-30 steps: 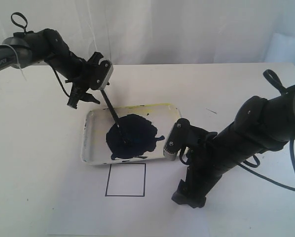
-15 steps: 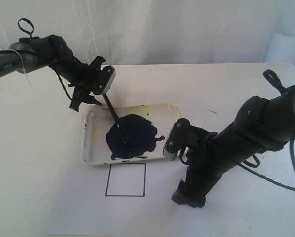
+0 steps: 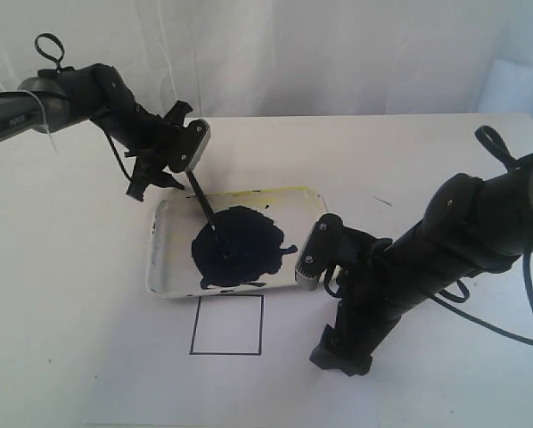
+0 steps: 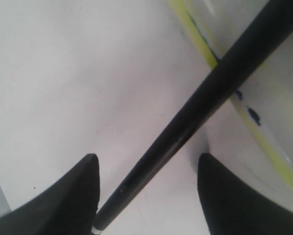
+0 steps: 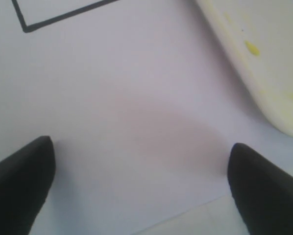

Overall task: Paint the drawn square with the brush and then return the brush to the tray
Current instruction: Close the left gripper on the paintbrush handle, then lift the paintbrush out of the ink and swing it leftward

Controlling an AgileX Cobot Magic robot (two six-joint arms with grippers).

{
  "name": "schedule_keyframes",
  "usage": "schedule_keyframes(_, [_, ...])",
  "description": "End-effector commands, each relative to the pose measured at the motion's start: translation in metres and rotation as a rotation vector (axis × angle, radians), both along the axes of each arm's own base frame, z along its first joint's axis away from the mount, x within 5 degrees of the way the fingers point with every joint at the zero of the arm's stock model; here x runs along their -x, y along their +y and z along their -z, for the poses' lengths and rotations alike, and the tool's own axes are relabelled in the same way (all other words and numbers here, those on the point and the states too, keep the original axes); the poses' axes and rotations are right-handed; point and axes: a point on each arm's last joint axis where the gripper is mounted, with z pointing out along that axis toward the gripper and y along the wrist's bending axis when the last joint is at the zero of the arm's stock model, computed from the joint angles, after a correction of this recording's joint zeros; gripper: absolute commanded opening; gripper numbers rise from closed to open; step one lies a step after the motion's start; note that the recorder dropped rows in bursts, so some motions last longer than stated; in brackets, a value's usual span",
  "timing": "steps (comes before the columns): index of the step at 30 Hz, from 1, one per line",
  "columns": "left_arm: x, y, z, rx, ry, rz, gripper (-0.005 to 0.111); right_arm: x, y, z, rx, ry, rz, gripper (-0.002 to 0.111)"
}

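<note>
Since the left gripper (image 4: pixel 146 161) stands open astride the brush (image 3: pixel 209 223), whose tip sits in paint in the tray (image 3: pixel 159 259), I'd close squarely on the handle before lifting; the right gripper (image 5: pixel 139 147) hangs open nearby.

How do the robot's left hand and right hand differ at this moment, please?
The left hand straddles the brush handle, its fingers apart on either side; the right hand has only bare paper between its fingers. The left hand sits by the tray's back left corner; the right hand hangs beside the tray's right end, nearer the drawn square. Both are open.
</note>
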Motion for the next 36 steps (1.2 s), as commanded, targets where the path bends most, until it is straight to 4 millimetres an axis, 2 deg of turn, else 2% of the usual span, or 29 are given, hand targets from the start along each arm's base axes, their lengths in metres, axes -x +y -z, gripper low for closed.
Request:
schedule_keyframes(1, [0.0076, -0.0027, 0.0068, -0.059, 0.025, 0.155, 0.061, 0.0043, -0.0022, 0.0137, 0.031, 0.044, -0.022, 0.089])
schedule_keyframes(7, [0.0099, -0.0078, 0.0049, 0.019, 0.058, 0.143, 0.059, 0.0046, -0.0021, 0.0137, 0.031, 0.047, -0.023, 0.089])
schedule_keyframes(17, [0.0142, -0.012, 0.0061, 0.007, 0.083, 0.168, 0.04, 0.0047, -0.0021, 0.0137, 0.03, 0.048, -0.024, 0.089])
schedule_keyframes(36, [0.0141, -0.012, 0.0061, 0.007, 0.082, 0.168, 0.04, 0.005, -0.0021, 0.0137, 0.03, 0.051, -0.025, 0.089])
